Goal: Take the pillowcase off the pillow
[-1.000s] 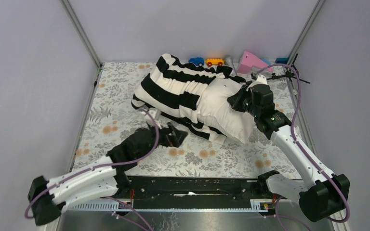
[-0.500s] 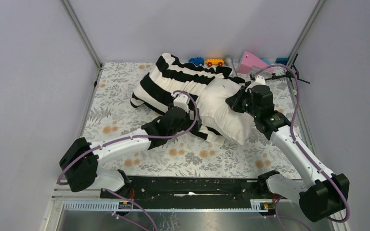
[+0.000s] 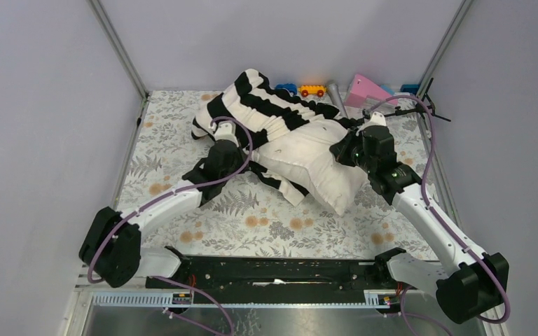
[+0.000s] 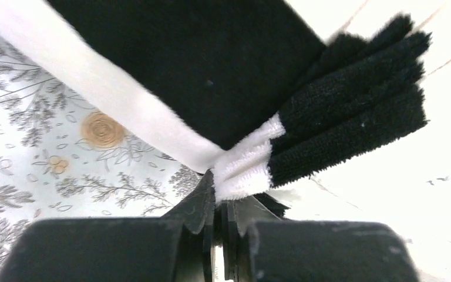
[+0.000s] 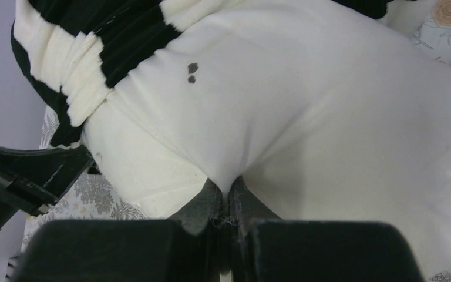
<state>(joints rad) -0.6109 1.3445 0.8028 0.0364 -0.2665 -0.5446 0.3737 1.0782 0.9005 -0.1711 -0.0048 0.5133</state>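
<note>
The left end effector is reaching in from the near left of the bench. Its fingers are pressing together, pinching a bunched fold of the pillowcase at its near edge. The right end effector is likewise squeezing tight on a pucker of the pillow, toward the right edge. The pillow is lying across the bench's middle with its near right half showing bare. The pillowcase is covering its far left half, rumpling toward the far edge, where an orange toy car is sitting.
</note>
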